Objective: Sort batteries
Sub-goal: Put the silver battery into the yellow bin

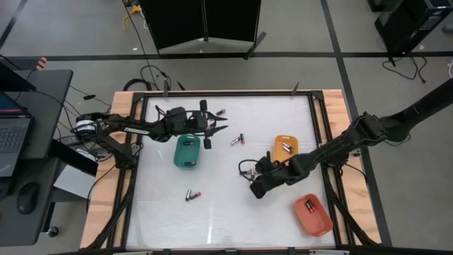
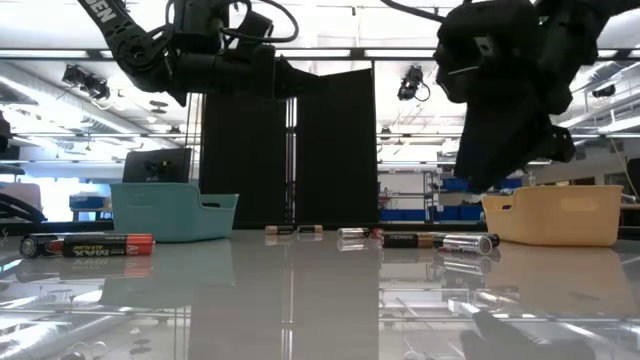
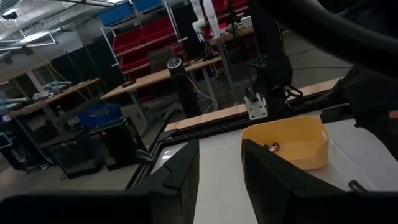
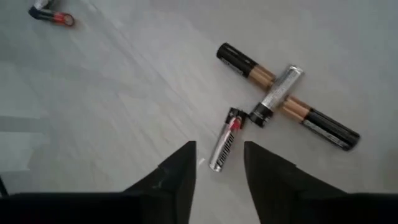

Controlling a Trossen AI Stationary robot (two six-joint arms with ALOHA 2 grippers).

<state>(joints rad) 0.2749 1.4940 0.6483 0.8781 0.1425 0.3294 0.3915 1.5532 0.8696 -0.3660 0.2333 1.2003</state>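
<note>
Loose batteries lie on the white table (image 1: 212, 212): a cluster of four (image 1: 237, 139) at mid-table, a pair (image 1: 192, 194) nearer the front, and one (image 1: 221, 112) at the back. In the right wrist view a silvery cell (image 4: 277, 93) lies across two black-and-copper ones set end to end. A small silvery cell (image 4: 224, 144) lies beside them. My right gripper (image 1: 258, 180) (image 4: 219, 148) hangs open above this cluster, slanting down and touching nothing. My left gripper (image 1: 221, 127) (image 3: 221, 152) is open and level above the green tray (image 1: 187, 151).
A yellow tray (image 1: 284, 147) (image 3: 289, 142) at the right holds a few batteries. An orange-red tray (image 1: 313, 214) at the front right holds two. Wooden rails (image 1: 333, 113) frame the table. There is bare table at the front middle.
</note>
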